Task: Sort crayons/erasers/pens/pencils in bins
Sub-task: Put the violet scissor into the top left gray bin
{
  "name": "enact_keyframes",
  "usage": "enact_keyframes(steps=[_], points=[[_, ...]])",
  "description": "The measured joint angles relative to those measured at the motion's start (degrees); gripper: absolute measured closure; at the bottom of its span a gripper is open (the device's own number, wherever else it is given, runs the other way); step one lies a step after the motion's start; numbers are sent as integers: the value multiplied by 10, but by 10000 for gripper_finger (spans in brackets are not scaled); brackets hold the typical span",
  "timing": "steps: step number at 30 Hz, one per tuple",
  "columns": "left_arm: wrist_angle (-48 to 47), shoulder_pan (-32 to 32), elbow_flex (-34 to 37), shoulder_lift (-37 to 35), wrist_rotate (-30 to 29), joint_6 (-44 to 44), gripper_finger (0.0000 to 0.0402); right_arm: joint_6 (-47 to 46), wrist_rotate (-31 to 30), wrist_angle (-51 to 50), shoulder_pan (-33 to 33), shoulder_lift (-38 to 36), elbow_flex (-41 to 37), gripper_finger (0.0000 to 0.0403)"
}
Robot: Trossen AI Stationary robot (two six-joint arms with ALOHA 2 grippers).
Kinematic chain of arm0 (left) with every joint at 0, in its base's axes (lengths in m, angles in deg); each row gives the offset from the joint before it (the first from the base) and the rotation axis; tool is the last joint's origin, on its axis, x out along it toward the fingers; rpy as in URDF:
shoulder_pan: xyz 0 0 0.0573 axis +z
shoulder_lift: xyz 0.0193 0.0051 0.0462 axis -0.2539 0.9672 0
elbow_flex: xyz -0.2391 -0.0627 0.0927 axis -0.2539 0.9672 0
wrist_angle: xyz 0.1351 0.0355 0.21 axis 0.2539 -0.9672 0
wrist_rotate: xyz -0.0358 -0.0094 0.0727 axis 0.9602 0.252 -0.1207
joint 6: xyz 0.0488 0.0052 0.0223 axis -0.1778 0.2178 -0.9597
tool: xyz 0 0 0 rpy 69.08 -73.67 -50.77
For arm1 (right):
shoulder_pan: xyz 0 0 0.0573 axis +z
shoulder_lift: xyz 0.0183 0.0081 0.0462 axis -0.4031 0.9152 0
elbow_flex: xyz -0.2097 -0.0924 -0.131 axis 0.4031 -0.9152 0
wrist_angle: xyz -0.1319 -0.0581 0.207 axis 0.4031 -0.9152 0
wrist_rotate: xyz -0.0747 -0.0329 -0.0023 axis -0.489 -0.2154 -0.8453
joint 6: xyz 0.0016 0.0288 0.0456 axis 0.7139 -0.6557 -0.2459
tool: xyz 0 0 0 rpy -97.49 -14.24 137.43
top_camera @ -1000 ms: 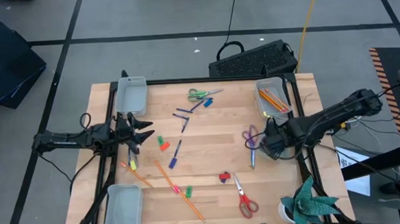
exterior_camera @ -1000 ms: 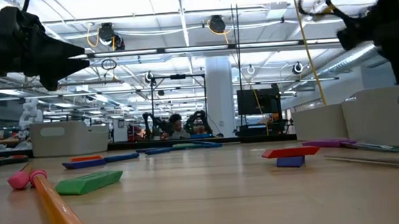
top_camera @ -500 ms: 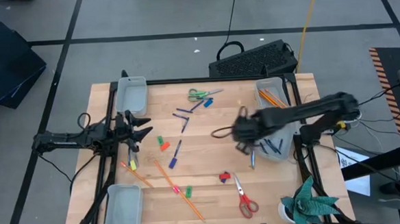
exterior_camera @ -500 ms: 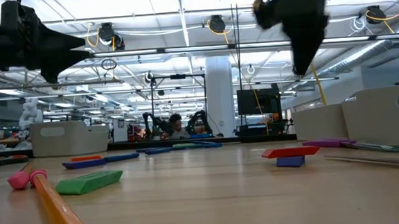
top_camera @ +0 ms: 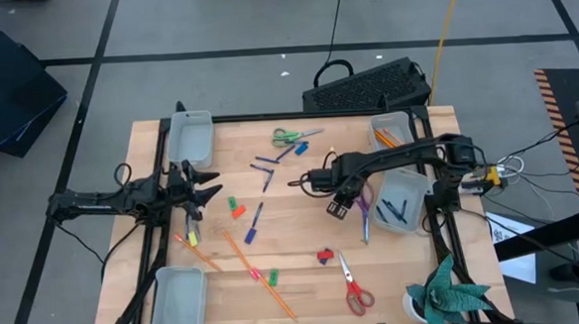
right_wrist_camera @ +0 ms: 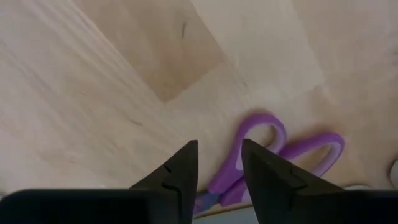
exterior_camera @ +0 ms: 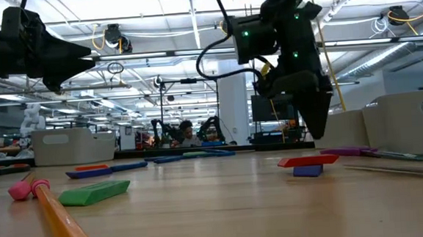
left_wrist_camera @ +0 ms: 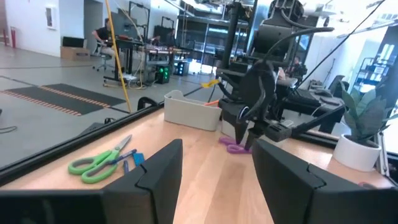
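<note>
Nearest the viewer, one empty bin (top_camera: 178, 303) is sitting at the table's near-left corner, with a long orange pencil (top_camera: 259, 274) lying slantwise just to its right and red scissors (top_camera: 353, 286) further right. A second orange pencil (top_camera: 199, 249) is lying by the left edge. Moving up to mid-table, the left gripper (top_camera: 209, 184) is hanging at the left edge, jaws part open and holding nothing; a green crayon (top_camera: 231, 203) and a red crayon (top_camera: 239, 212) are lying just to its right, a blue pen (top_camera: 254, 223) beside them. The right gripper (top_camera: 338, 207) is hovering right of centre, fingers (right_wrist_camera: 180, 174) a narrow gap apart and empty, just left of the purple scissors (right_wrist_camera: 261, 155). Just right of it, a second bin (top_camera: 403, 201) is holding a couple of dark pens (top_camera: 394, 211). Farther back, the third bin (top_camera: 393, 137) is holding orange pencils, and the fourth bin (top_camera: 190, 139) at far left is sitting empty. Green scissors (top_camera: 290, 136) are lying near the far edge.
</note>
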State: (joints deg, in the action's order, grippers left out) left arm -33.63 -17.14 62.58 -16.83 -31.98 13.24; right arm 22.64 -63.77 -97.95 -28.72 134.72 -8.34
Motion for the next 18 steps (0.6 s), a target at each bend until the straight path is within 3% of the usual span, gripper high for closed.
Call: enact_keyframes(steps=[11,18], points=[[0,0,0,0,-4,-1,204,-16,3,77,-15,-1,-73,305],[8,0,0,0,-76,-10,204,-15,13,127,-15,-5,-109,306]])
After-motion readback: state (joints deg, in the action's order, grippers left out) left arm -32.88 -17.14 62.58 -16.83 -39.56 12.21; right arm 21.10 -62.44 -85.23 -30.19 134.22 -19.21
